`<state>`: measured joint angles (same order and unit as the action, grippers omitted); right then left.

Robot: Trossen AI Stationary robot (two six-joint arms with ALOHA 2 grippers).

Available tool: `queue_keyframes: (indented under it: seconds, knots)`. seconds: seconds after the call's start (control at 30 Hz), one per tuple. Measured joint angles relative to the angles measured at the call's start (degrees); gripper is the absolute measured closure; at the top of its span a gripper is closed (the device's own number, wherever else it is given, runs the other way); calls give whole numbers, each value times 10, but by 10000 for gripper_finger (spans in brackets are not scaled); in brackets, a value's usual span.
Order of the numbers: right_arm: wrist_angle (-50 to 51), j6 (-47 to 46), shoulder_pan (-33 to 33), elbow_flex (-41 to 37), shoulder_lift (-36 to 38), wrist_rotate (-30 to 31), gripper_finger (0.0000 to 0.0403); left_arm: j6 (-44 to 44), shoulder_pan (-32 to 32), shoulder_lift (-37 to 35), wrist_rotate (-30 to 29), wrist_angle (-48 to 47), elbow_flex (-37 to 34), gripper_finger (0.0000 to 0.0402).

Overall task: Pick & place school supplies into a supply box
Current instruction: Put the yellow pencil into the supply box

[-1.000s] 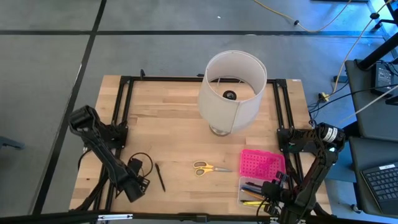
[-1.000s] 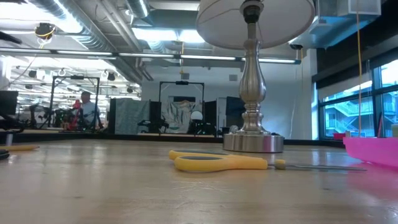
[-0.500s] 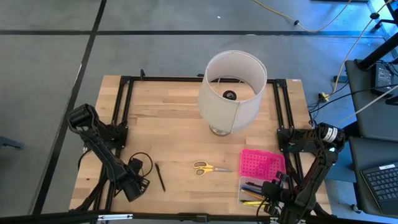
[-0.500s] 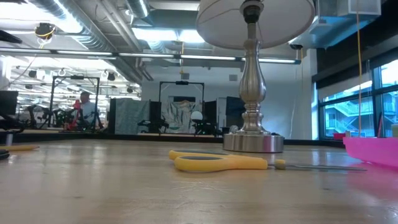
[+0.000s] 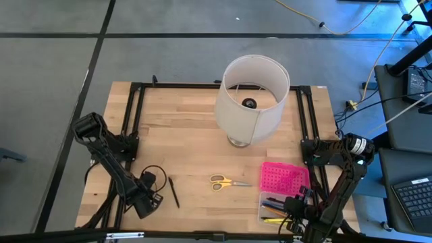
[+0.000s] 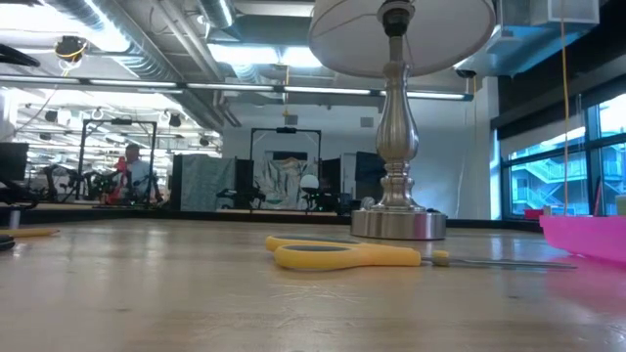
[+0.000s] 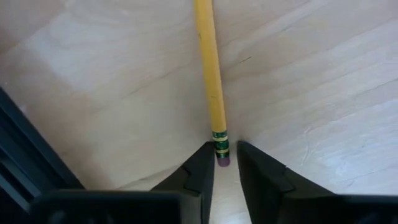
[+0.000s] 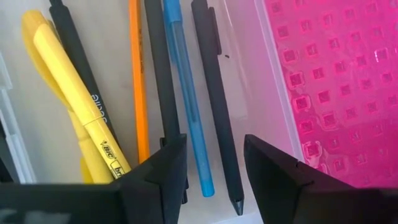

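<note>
At about eight o'clock on the table (image 5: 196, 145) my left gripper (image 5: 150, 200) was low, its fingers closing on the eraser end of one yellow pencil (image 7: 210, 81), which lay flat on the wood; I judged that end gave the cleanest lift. Just beside it, toward six o'clock, lay one black pen (image 5: 173, 192). Near centre, one pair of yellow-handled scissors (image 5: 226, 182) waited flat, blades pointing to three o'clock. At twelve o'clock stood one white lamp (image 5: 251, 98), out of the way. At four o'clock the supply box (image 5: 275, 208) lay open, its pink lid (image 5: 284, 178) folded back so the clear base could take things. My right gripper (image 8: 214, 163) hovered over that base, fingers parted and empty. There I counted three black pens, one blue pen (image 8: 185, 93), one orange pencil (image 8: 138, 81) and two yellow highlighters (image 8: 78, 106).
</note>
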<state>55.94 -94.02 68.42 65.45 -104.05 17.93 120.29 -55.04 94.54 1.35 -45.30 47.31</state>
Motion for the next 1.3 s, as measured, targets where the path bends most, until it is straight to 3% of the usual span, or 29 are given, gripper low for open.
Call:
queue_keyframes:
  seconds: [0.4, 0.97, 1.3]
  knots:
    - [25, 0, 0, 31, 0, 17, 240, -36, 0, 0, 0, 6, -1, 391]
    - [67, 1, 1, 48, 0, 35, 240, -71, 0, 4, -6, -18, 44, 391]
    - [68, 2, 0, 48, 0, 35, 240, -108, 3, 2, -38, 19, 46, 390]
